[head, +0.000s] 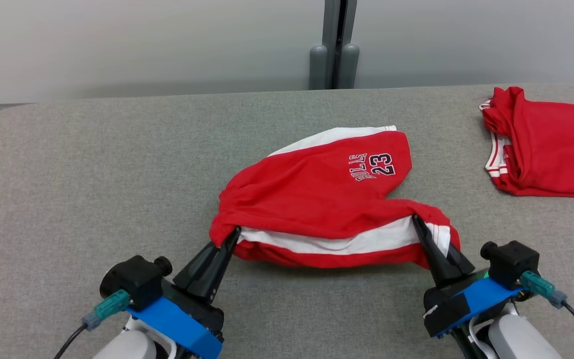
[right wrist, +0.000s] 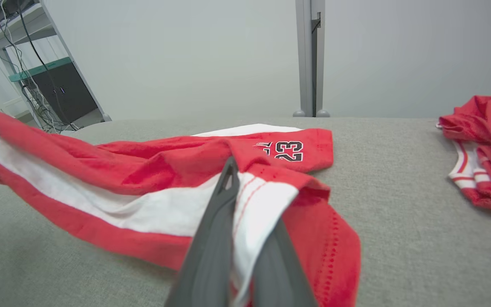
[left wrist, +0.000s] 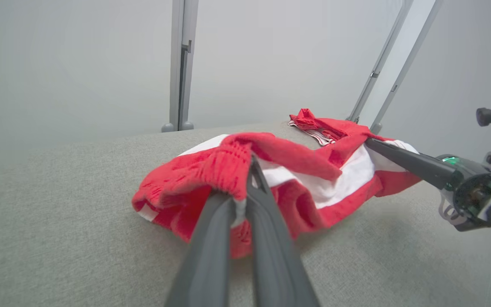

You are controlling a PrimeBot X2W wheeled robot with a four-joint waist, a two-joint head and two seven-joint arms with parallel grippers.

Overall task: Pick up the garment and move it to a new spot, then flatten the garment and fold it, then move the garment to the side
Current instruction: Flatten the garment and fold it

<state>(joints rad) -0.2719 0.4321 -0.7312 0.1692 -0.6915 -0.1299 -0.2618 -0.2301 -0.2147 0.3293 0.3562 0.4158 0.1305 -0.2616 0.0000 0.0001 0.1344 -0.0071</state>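
The shorts [head: 317, 199] were found mid-frame in the head view, on the surface [head: 92, 174], just above both tools. The left tool [head: 235, 232] was pressed together on the bunched lower-left corner, and the right tool [head: 415, 219] on the lower-right end of the white stripe. The long axis was laid left to right between them, with each arm equally near its own end. The printed leg was pointed to the upper right, away from the tools.

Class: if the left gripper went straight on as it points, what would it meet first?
The red shorts: the left gripper is shut on their edge, with bunched cloth directly ahead.
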